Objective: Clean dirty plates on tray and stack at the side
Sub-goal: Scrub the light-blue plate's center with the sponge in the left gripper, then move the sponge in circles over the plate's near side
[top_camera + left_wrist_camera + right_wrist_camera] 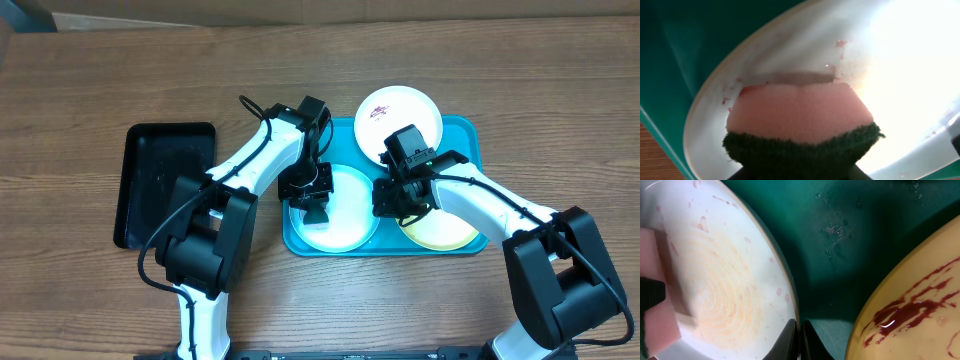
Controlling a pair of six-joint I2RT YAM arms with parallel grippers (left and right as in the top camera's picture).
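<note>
Sponge (800,117) sits clamped in your left gripper (315,209), pressed flat on the pale blue plate (350,217) lower left in the tray (462,150) to scrub smears (841,43), while your right gripper (800,340), clenched at its rim, likely steadies it.

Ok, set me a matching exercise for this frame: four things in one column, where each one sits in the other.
Things:
1. white plate
2. yellow plate
3. sponge
4. black tray

Places:
A. on the blue plate
B. left of the turquoise tray
C. at the turquoise tray's far edge
D. in the turquoise tray's near right corner

Pairs: 1-C, 2-D, 3-A, 4-B
</note>
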